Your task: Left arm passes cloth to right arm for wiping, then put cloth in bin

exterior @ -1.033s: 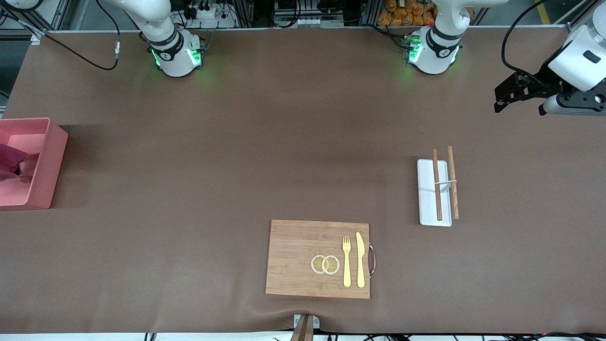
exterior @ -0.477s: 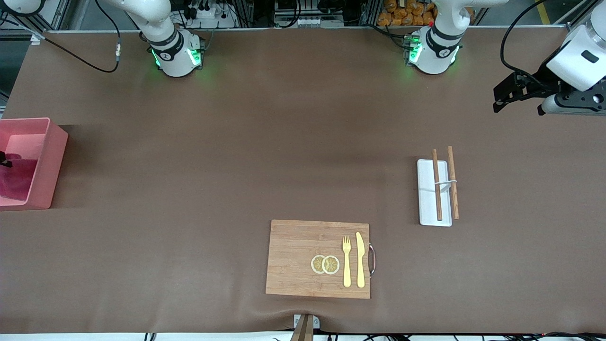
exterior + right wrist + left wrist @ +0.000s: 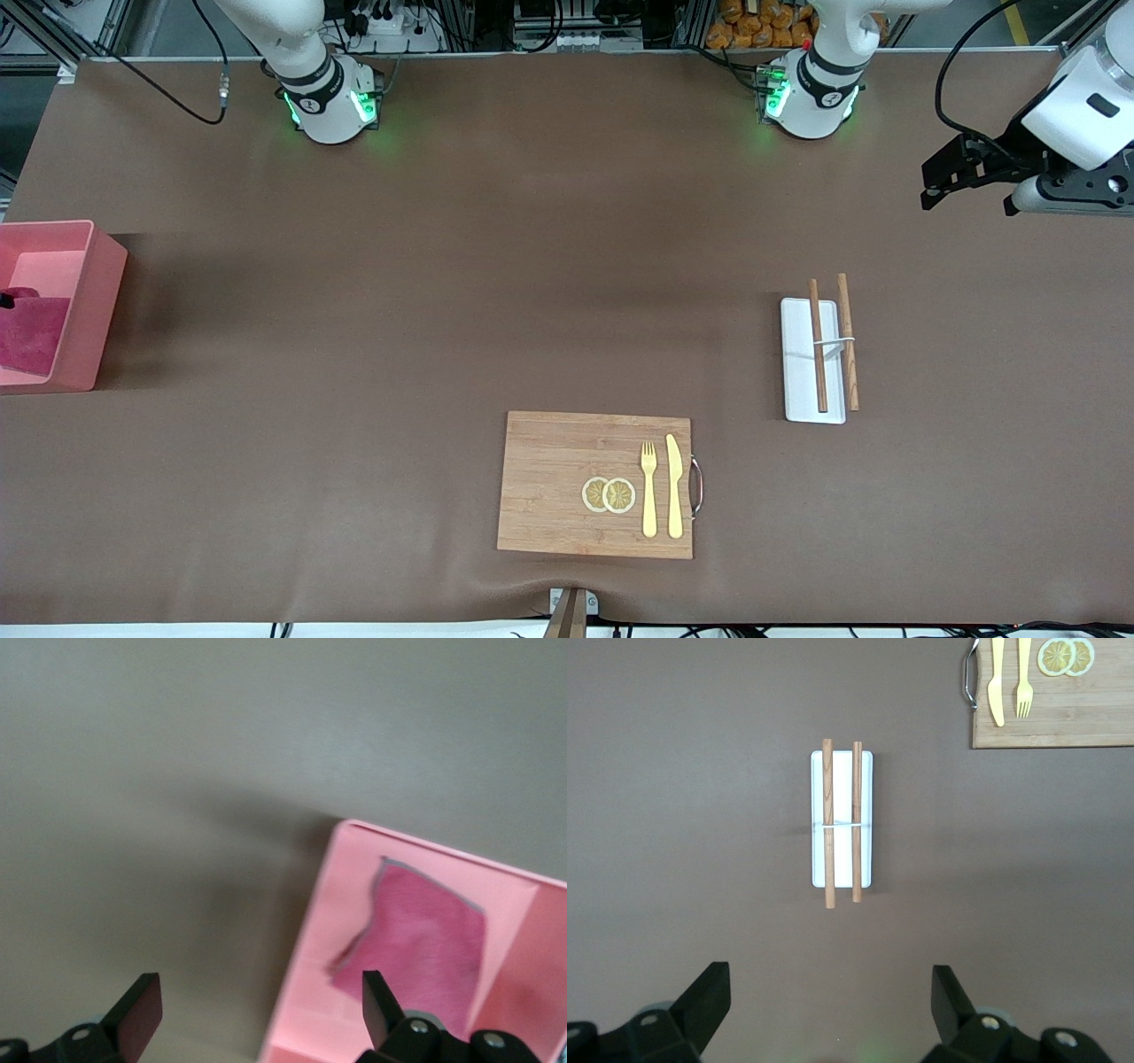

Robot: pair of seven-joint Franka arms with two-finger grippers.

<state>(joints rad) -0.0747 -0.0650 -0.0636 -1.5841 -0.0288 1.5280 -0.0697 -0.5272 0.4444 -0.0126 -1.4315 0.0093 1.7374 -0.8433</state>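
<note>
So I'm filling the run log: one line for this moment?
cloth: in bin | right hand: open, over bin's edge | left hand: open, waiting, over table

No text, label, brand, number or sign can be read anywhere; small dark marks on the arm bases are too small to make out.

1. A wooden board (image 3: 594,484) lies on the brown tabletop (image 3: 443,292), nearest the front camera.
2. On the board rest two lemon slices (image 3: 609,494), touching, with a yellow fork (image 3: 649,488) and yellow knife (image 3: 674,486) beside them.
3. A metal handle (image 3: 696,486) is on the board's edge.
4. A small white tray (image 3: 811,361) carries two wooden sticks (image 3: 818,346).
</note>
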